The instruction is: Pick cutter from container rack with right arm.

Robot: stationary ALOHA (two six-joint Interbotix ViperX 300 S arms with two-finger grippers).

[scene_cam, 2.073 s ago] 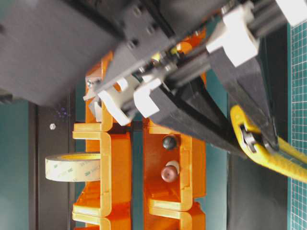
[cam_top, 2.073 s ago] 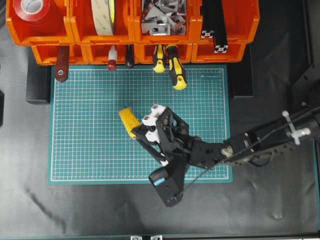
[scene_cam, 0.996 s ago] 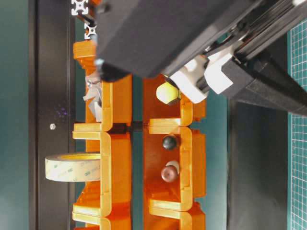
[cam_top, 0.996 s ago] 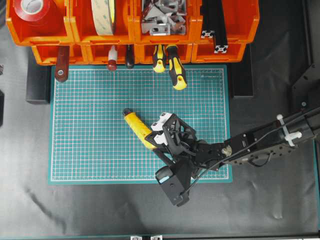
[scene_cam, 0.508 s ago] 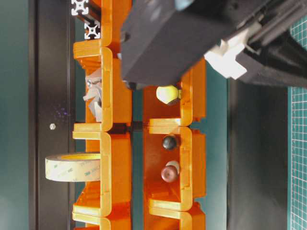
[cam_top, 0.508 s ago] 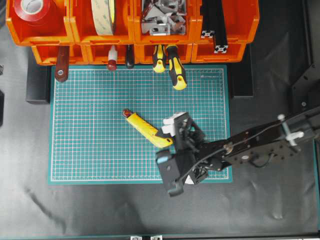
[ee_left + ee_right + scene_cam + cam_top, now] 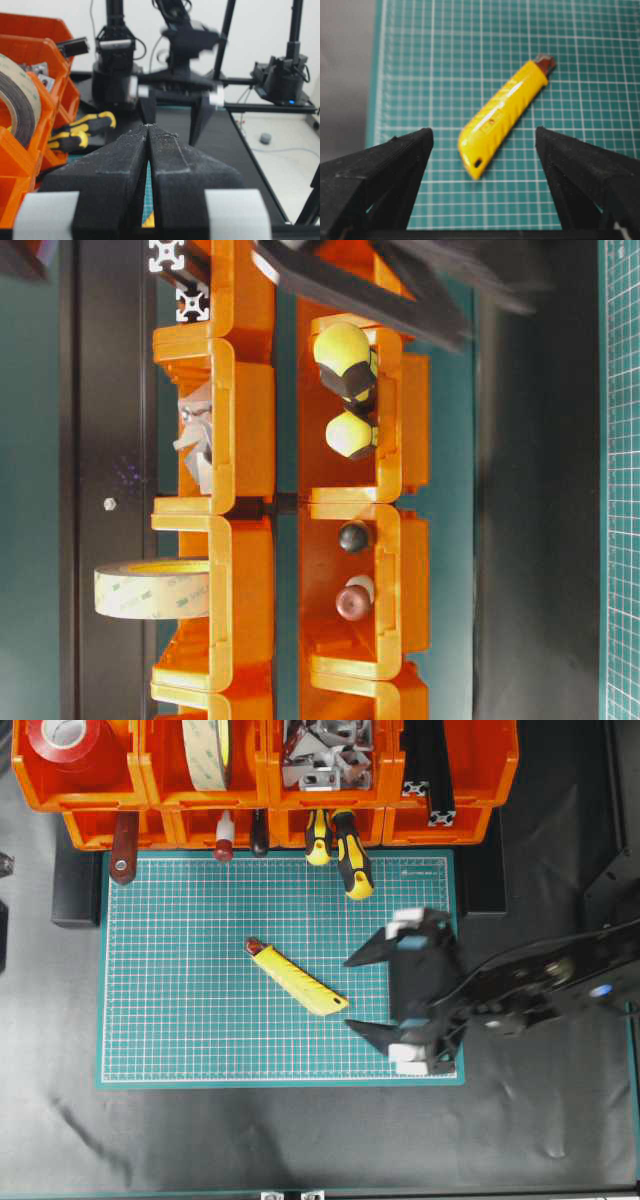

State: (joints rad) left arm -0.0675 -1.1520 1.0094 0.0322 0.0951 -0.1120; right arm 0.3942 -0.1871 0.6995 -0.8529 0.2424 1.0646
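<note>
Now right gripper (image 7: 362,992) spread wide, empty, slanted above mat (image 7: 180,1020), beside cutter (image 7: 297,981).

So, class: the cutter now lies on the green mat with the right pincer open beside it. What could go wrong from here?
1. The right pincer stands open close to the cutter; a low sweep could knock the knife across the green mat.
2. The cutter lies flat and slim, so regrasping may make it slip or skid.
3. The screwdriver handles stick out of the container rack over the mat; an arm swinging back might catch them.
</note>
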